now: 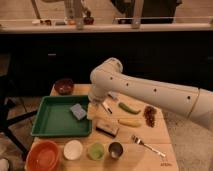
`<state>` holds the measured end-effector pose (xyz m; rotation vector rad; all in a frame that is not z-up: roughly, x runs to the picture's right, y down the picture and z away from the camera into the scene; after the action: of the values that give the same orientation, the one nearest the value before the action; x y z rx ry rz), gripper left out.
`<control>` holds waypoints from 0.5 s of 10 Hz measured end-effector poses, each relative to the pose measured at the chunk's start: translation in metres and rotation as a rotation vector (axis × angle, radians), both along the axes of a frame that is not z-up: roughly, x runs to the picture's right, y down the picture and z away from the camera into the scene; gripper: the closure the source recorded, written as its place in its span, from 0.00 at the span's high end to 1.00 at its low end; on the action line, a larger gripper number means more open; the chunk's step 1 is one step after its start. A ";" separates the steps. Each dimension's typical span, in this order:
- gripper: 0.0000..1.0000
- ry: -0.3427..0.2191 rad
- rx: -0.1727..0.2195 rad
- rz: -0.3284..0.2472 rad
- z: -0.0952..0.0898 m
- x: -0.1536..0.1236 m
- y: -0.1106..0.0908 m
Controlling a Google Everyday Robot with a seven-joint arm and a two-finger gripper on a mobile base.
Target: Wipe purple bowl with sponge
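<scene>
Jaws of gripper [93,111] (spread wide) hang high above sponge's side.

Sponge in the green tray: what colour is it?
Pale grey-blue sponge, camera view; gripper hovers beside it.

Grey-blue sponge [77,111] lies in green tray [50,119]; purple bowl [63,86] sits behind.

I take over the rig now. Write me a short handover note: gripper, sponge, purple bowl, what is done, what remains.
Gripper: fingers open, empty, high above the right edge of the green plastic tray.
Small grey-blue rectangular sponge: lies in the tray near its right wall, well below the gripper, not gripped.
Small round dark purple bowl: on the wooden table, behind the tray.
Done: nothing wiped yet.
Left: grasp sponge, carry it to the bowl, wipe.
</scene>
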<state>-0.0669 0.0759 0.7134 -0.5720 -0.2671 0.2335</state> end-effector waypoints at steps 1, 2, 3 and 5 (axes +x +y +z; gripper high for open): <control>0.80 0.006 -0.003 0.012 0.003 -0.004 0.001; 0.80 0.007 -0.006 0.014 0.007 -0.015 0.003; 0.80 0.011 -0.006 0.012 0.013 -0.028 0.006; 0.80 -0.003 -0.009 -0.011 0.025 -0.051 0.015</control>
<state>-0.1180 0.0906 0.7385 -0.5823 -0.2656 0.2238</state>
